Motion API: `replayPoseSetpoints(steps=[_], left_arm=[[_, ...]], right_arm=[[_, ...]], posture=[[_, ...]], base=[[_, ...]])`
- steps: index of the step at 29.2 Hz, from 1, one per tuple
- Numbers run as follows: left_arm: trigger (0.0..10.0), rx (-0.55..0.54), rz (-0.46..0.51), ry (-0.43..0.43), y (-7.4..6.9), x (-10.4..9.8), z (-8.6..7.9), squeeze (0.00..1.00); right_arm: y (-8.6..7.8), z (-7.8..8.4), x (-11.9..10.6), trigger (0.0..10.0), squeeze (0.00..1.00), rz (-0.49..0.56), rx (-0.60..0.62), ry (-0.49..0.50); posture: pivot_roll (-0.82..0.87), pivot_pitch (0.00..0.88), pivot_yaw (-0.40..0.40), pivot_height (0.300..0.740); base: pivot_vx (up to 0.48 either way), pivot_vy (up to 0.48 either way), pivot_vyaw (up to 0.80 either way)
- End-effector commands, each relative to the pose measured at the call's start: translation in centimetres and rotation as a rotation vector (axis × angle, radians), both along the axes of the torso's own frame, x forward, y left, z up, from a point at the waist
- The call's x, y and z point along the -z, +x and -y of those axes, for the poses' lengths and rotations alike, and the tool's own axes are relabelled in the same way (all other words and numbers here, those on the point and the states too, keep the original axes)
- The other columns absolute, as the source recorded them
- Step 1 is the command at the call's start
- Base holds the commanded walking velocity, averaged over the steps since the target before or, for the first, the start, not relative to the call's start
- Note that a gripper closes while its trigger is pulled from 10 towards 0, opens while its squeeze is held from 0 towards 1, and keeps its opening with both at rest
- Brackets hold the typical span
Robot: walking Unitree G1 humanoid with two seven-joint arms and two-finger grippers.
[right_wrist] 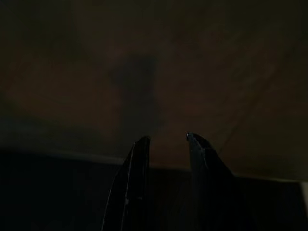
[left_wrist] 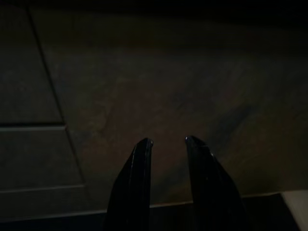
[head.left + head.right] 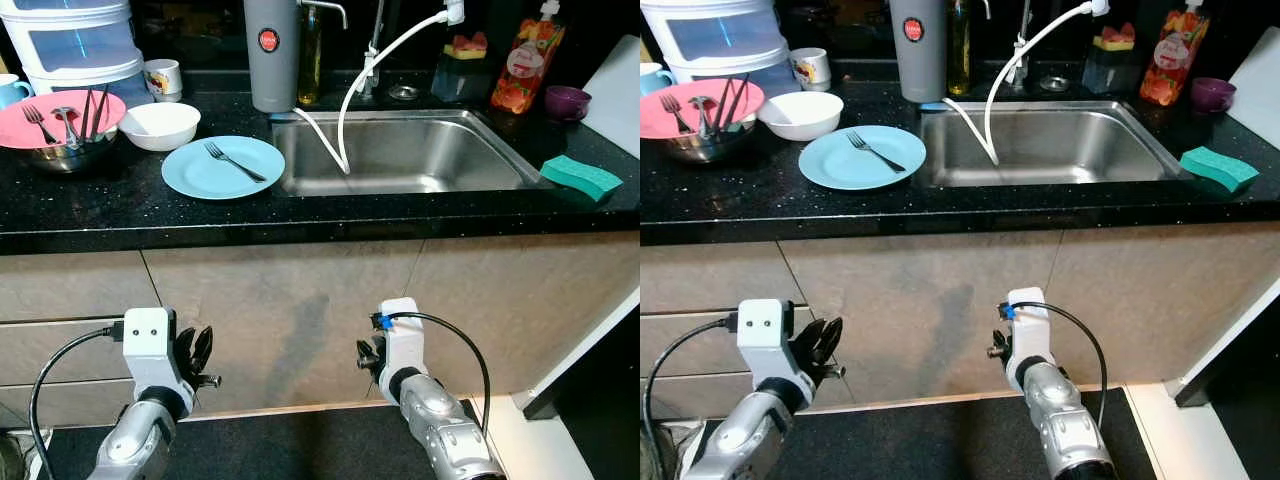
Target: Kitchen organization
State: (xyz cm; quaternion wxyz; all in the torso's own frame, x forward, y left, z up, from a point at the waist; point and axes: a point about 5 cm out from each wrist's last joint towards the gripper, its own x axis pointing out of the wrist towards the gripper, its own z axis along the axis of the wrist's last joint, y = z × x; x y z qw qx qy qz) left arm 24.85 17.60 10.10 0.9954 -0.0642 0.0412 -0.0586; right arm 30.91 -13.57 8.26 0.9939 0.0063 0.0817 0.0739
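Observation:
A light blue plate (image 3: 200,176) with a fork (image 3: 235,162) on it lies on the black counter (image 3: 120,205), just left of the steel sink (image 3: 430,160). Behind it stands a white bowl (image 3: 159,125). Further left, a pink plate (image 3: 18,131) rests on a metal bowl and carries forks and other cutlery (image 3: 70,115). A green sponge (image 3: 581,177) lies right of the sink. Both arms hang low before the cabinet front. My left gripper (image 3: 200,355) and my right gripper (image 3: 368,358) are open, with nothing between the fingers.
A grey cylinder (image 3: 271,55), a mug (image 3: 163,77) and plastic drawers (image 3: 80,40) stand at the back. A white hose (image 3: 365,75) droops into the sink. A soap bottle (image 3: 525,60) and a purple cup (image 3: 567,101) stand at the back right. Beige cabinet doors (image 3: 290,300) lie ahead.

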Motion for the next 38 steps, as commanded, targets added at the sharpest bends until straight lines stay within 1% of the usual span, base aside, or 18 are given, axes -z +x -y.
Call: replayPoseSetpoints(steps=[1,2,4,8,15,17,20,21,24,25,26,28,30,33,34,35,36,38], left_arm=[[10.0,0.003,-0.003,0.03,-0.1,0.7,0.0,0.0],[10.0,0.013,0.011,0.039,0.0,0.7,0.1,0.0],[10.0,0.006,0.014,0.024,0.2,0.6,0.0,0.0],[10.0,0.005,0.014,0.017,0.4,0.5,-0.2,0.0],[10.0,0.011,0.045,0.043,-0.2,0.6,0.7,0.0],[10.0,-0.021,0.036,0.02,-0.3,1.0,1.2,0.0],[10.0,-0.033,0.025,-0.016,-0.2,1.4,1.3,0.0],[10.0,-0.038,0.021,-0.001,-0.2,1.5,1.0,0.0],[10.0,-0.07,0.012,0.013,0.0,1.6,0.3,0.0],[10.0,-0.091,0.015,0.025,0.1,1.6,-0.4,0.0],[10.0,-0.091,0.015,0.025,0.1,1.6,-0.4,0.0],[10.0,-0.13,0.016,0.023,-0.1,1.7,-1.2,0.0],[10.0,-0.15,0.003,-0.001,-0.3,1.8,-1.4,0.0],[10.0,-0.129,0.003,0.029,-0.2,1.9,-0.9,0.0],[10.0,-0.115,-0.014,0.022,0.2,2.1,-0.1,0.0],[10.0,-0.11,-0.02,0.017,0.4,2.2,0.3,0.0],[10.0,-0.095,-0.039,0.068,0.5,2.5,0.7,0.0],[10.0,-0.064,-0.054,0.14,0.9,2.6,1.3,0.0]], right_arm=[[-0.1,0.9,0.2,10.0,0.0,0.036,0.07,0.016],[-0.1,1.2,0.2,10.0,0.0,0.049,0.09,0.021],[0.0,1.6,0.1,10.0,0.0,0.064,0.124,0.0],[0.0,2.1,0.2,10.0,0.0,0.066,0.148,0.006],[-0.3,3.1,0.8,10.0,0.0,0.058,0.133,-0.006],[-0.5,3.4,1.0,10.0,0.0,0.061,0.128,-0.006],[-0.6,3.1,0.7,10.0,0.0,0.074,0.119,0.02],[-0.7,2.5,0.7,10.0,0.0,0.056,0.086,0.011],[-0.8,1.7,1.1,10.0,0.0,0.039,0.041,0.002],[-0.8,1.3,1.8,10.0,0.0,0.002,0.023,-0.032],[-0.8,1.3,1.8,10.0,0.0,0.002,0.023,-0.032],[-0.9,0.8,2.6,10.0,0.0,-0.036,0.002,-0.041],[-1.0,0.6,2.9,10.0,0.0,-0.048,-0.022,-0.044],[-1.1,1.0,3.3,10.0,0.0,-0.068,-0.013,-0.051],[-1.1,1.6,3.3,10.0,0.0,-0.075,-0.001,-0.046],[-1.0,1.8,3.2,10.0,0.0,-0.077,0.002,-0.044],[-1.2,1.9,3.3,10.0,0.0,-0.099,-0.008,-0.07],[-1.3,1.9,2.9,10.0,0.0,-0.113,-0.03,-0.102]], posture=[[0.02,0.042,0.02,0.74],[0.02,0.041,0.021,0.74],[0.02,0.043,0.024,0.74],[0.02,0.058,0.028,0.74],[0.02,0.082,-0.008,0.74],[-0.01,0.071,-0.02,0.74],[-0.04,0.07,-0.018,0.74],[-0.04,0.052,-0.017,0.74],[-0.04,0.06,-0.021,0.74],[-0.04,0.074,-0.019,0.74],[-0.04,0.074,-0.019,0.74],[-0.03,0.056,-0.004,0.74],[-0.01,0.065,-0.005,0.74],[-0.01,0.06,-0.013,0.74],[-0.04,0.078,-0.026,0.74],[-0.04,0.078,-0.026,0.74],[-0.05,0.053,-0.038,0.74],[-0.07,0.049,-0.058,0.74]], base=[[0.0,0.0,0.0],[0.0,0.0,0.0],[0.0,0.0,0.0],[0.0,0.0,0.0],[0.0,0.0,0.0],[0.0,0.0,0.0],[0.0,0.0,0.0],[0.0,0.0,0.0],[0.0,0.0,0.0],[0.0,0.0,0.0],[0.0,0.0,0.0],[0.0,0.0,0.0],[0.0,0.0,0.0],[0.0,0.0,0.0],[0.0,0.0,0.0],[0.0,0.0,0.0],[0.0,0.0,0.0],[0.0,0.0,0.0]])
